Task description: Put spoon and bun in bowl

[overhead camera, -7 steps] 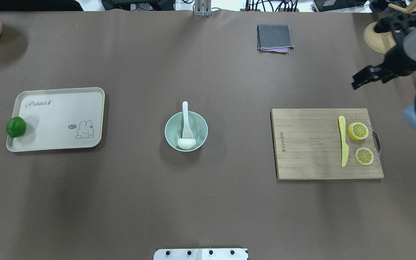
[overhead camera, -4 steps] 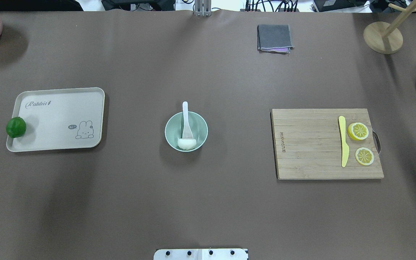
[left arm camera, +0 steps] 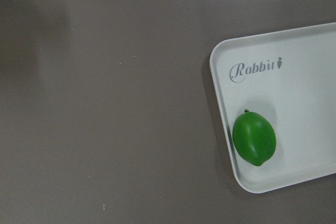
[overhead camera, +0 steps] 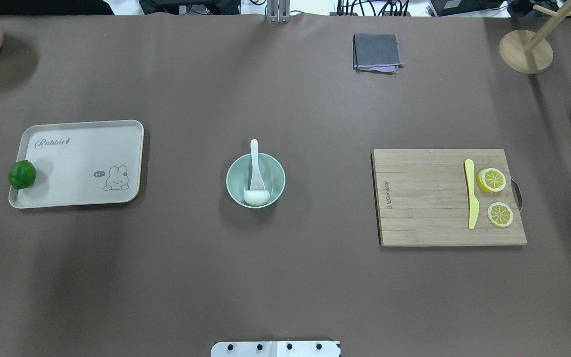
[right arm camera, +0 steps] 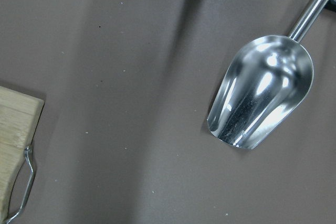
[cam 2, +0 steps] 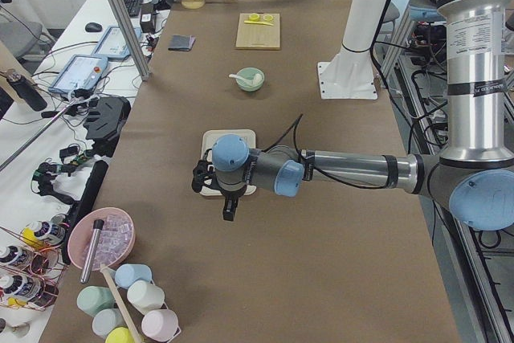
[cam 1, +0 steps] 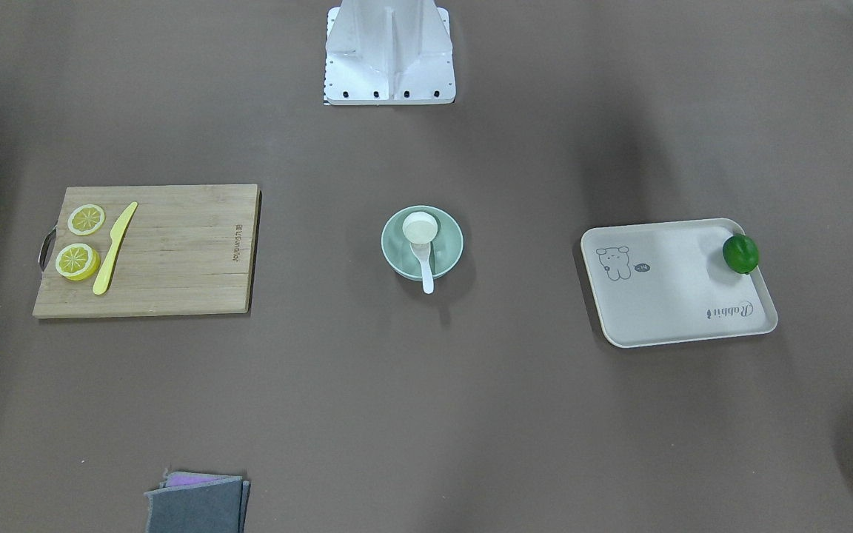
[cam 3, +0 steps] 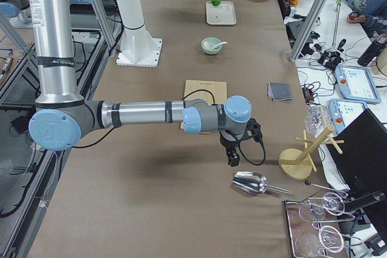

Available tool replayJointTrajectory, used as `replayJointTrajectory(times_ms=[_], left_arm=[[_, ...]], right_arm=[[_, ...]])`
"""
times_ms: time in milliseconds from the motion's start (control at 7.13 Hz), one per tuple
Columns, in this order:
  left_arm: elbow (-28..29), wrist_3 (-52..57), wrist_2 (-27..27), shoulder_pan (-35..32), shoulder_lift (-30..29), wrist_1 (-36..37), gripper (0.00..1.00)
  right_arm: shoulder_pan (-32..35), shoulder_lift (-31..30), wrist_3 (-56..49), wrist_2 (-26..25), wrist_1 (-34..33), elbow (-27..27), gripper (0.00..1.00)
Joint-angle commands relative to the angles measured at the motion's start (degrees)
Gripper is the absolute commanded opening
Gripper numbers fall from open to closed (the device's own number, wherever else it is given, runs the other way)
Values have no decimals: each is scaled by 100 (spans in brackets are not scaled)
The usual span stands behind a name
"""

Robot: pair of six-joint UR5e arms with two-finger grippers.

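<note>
The bun (overhead camera: 256, 197) is seen inside the bowl (overhead camera: 238, 181) at the centre of the overhead frame, against the bowl's lower wall. The spoon (overhead camera: 254, 163) is laid in the same bowl, its scoop against the bun and its handle propped over the upper rim. A cream tray (overhead camera: 82, 148) with a lime (overhead camera: 22, 174) at its left edge is placed at centre left. A wooden board (overhead camera: 419, 198) bearing a yellow knife (overhead camera: 472, 193) and lemon slices (overhead camera: 491, 180) is placed at centre right. The left gripper (cam 2: 227, 205) is held near the tray, and the right gripper (cam 3: 233, 156) near a metal scoop (right arm camera: 262, 93). Whether either claw is apart or together cannot be told.
</note>
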Motion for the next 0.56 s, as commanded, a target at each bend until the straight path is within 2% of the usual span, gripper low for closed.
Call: replayJointTrajectory(times_ms=[0,140,421], left_arm=[[-246,387,847,-230,76,63,98],[-231,388,1176,-222,77,150,98],[-162,326,1023,-196,-28,283,98]], right_arm=[[48,-70,-5,58,11,-24,100],[57,-88,-5,67,2,20,100],[91,-123,-5,58,29,11,100]])
